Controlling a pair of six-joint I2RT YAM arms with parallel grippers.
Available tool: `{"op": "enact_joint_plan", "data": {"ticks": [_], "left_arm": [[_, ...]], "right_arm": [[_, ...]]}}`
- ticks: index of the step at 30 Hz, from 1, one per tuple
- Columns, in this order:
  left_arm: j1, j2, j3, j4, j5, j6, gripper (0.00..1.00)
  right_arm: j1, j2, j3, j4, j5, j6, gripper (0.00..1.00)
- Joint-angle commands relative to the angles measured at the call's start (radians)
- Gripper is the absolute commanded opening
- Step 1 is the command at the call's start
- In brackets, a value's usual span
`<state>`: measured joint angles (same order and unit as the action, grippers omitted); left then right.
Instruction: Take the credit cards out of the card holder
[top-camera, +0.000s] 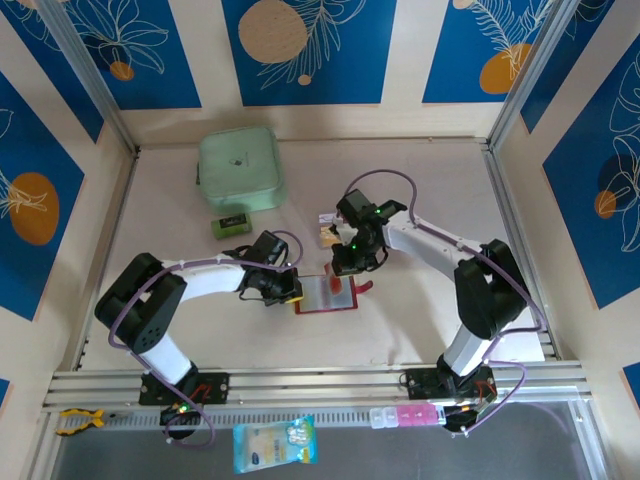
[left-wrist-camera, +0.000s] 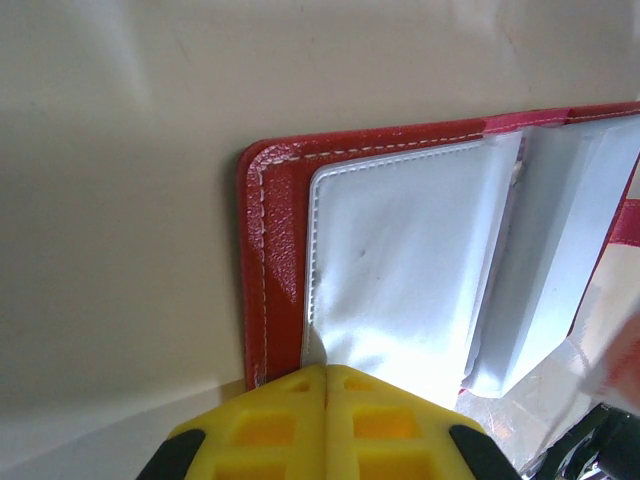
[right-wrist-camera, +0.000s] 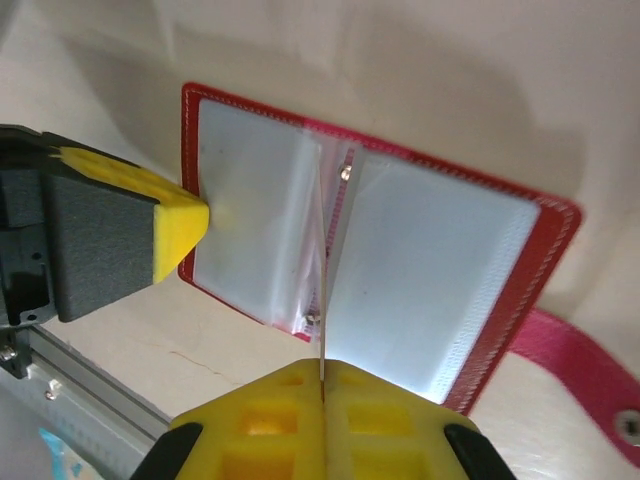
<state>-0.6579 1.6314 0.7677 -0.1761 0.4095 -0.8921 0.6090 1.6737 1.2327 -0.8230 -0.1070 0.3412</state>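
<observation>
The right pincer is shut tight on one credit card, at the bottom middle of the right wrist picture. It holds that thin card up on its edge above the holder, likely to put it with the other cards. The left pincer has its fingers pressed together, with nothing seen between them. Its yellow tip touches the left side of the card holder, likely to pin it flat so it does not slide or flip while the card is taken out.

The biggest thing on the table is a green square case at the upper left of the top picture, well apart from the work. The card holder lies open in the middle, between the two pincers. Its red strap sticks out at the lower right of the right wrist picture. A small green and black block sits just below the case. Two credit cards lie on the table just above the card holder, beside the right pincer, so they look already out. The pockets that show look empty, but more cards may hide under other pages.

No words show on the card holder. The marks on the block and the credit cards are too small to read.
</observation>
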Motion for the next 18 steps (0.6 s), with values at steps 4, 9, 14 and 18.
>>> {"op": "enact_joint_plan", "data": {"ticks": [4, 9, 14, 18], "left_arm": [[-0.005, -0.043, 0.027, -0.063, -0.035, 0.006, 0.12], [0.002, -0.066, 0.038, -0.09, -0.049, 0.019, 0.16], [0.009, -0.086, 0.026, -0.101, -0.058, 0.024, 0.17], [0.015, -0.096, 0.009, -0.103, -0.062, 0.023, 0.17]], "right_arm": [[-0.058, -0.034, 0.048, -0.054, 0.03, -0.42, 0.0], [-0.056, -0.042, 0.069, -0.03, 0.079, -0.788, 0.0], [-0.089, 0.004, 0.162, -0.073, 0.08, -1.022, 0.0], [-0.15, 0.065, 0.294, -0.115, 0.064, -1.099, 0.0]]}}
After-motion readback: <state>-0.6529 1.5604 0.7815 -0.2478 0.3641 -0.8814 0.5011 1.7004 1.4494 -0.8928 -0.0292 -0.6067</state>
